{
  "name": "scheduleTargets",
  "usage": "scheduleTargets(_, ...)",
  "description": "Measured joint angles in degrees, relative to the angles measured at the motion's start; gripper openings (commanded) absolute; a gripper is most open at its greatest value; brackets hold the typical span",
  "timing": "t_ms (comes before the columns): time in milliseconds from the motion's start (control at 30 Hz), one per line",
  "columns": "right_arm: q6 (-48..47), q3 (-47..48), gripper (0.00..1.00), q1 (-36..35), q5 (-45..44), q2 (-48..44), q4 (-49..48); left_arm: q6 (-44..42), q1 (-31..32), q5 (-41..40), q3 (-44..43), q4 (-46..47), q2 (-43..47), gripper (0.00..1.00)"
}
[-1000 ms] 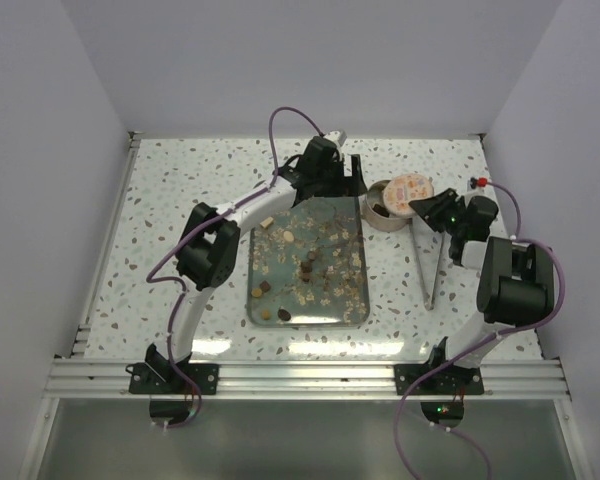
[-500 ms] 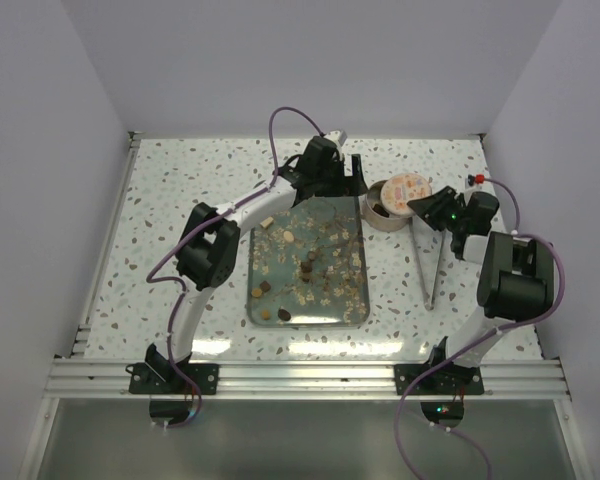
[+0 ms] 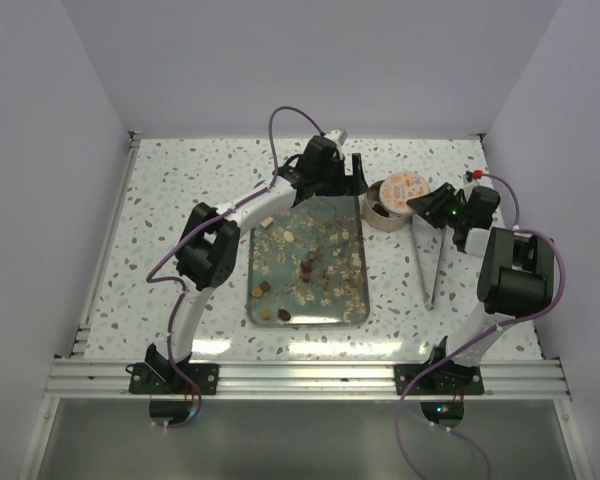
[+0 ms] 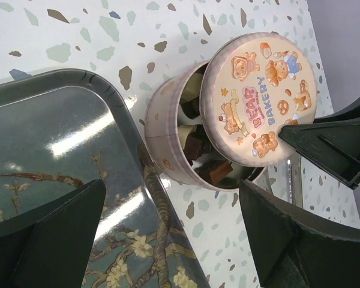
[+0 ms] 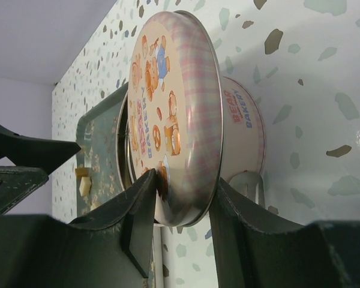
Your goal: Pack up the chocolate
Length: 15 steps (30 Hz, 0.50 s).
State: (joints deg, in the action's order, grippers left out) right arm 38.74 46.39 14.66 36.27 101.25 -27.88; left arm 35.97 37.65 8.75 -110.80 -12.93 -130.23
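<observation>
Tin lid marked "BEAR BAKERY" pinched on edge over the chocolate tin.

On the speckled counter [image 3: 170,180], the left gripper [image 4: 168,237] hangs over the far right corner of the floral tray [image 3: 251,285], its fingers spread wide and grasping nothing. Loose chocolate [image 3: 307,266] lies scattered across the tray; more brown and cream pieces fill the round tin [image 4: 166,150] just beside it. The tin's side wall also reads "BEAR BAKERY". The cartoon-bear lid [image 4: 258,99] leans tilted on the tin's rim, clenched at its edge by the right gripper [image 5: 180,198]. Metal tongs [image 3: 431,265] lie to the near right of the tin.
</observation>
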Motion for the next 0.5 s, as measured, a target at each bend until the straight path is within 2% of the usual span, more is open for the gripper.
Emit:
scheduleTargets(167, -1.2, 0.7, 0.41, 0.0, 0.3, 0.0, 1.4, 0.0, 0.0, 0.0, 0.0, 0.0, 0.0, 0.98)
scheduleTargets(367, -3.0, 1.7, 0.29, 0.0, 0.7, -0.4, 3.8, 0.0, 0.0, 0.0, 0.0, 0.0, 0.0, 0.98)
scheduleTargets(500, -3.2, 1.8, 0.27, 0.0, 0.9, -0.4, 4.2, 0.0, 0.0, 0.1, 0.0, 0.1, 0.0, 0.98)
